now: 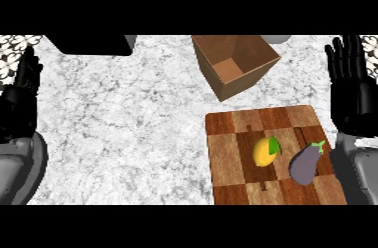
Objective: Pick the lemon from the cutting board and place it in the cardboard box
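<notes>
The lemon (265, 152) — lower right, on the cutting board (244, 162) — looks firm, light, rollable; best grasped across its middle. Both hands — right hand (351, 87), left hand (21, 102) — rest with fingers straight.

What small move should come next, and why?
Probably bring the right hand down and inward over the lemon. The lemon lies untouched on the cutting board beside the eggplant, both hands are open at the edges, and the right is nearer. The box sits open beyond the board.
</notes>
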`<control>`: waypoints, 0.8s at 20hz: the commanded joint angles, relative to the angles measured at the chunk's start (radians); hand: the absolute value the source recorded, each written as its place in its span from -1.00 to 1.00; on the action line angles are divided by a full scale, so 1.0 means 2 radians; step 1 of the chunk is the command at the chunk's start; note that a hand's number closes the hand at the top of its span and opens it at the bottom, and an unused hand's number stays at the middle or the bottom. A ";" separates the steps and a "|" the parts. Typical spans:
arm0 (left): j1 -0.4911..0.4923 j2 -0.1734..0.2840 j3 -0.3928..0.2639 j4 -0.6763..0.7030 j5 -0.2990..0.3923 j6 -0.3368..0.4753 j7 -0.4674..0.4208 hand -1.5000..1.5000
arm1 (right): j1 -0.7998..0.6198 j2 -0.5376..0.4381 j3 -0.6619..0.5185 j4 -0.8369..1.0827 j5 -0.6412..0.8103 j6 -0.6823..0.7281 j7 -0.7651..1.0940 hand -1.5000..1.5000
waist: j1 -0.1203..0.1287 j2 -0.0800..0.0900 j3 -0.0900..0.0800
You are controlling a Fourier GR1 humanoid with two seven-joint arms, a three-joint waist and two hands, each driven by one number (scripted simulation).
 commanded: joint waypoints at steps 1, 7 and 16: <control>0.017 -0.010 0.013 0.015 -0.004 -0.019 -0.016 0.00 | -0.027 0.024 -0.006 0.038 0.025 -0.030 -0.012 -1.00 | -0.014 -0.001 -0.003; 0.068 -0.017 -0.030 0.006 -0.002 -0.032 0.004 0.00 | 0.075 -0.057 -0.017 0.104 0.189 -0.159 0.048 -1.00 | -0.043 0.026 -0.021; 0.120 -0.059 -0.067 0.010 -0.020 -0.044 -0.008 0.00 | 0.111 0.115 0.033 0.016 0.324 -0.403 0.110 -1.00 | -0.019 -0.003 -0.004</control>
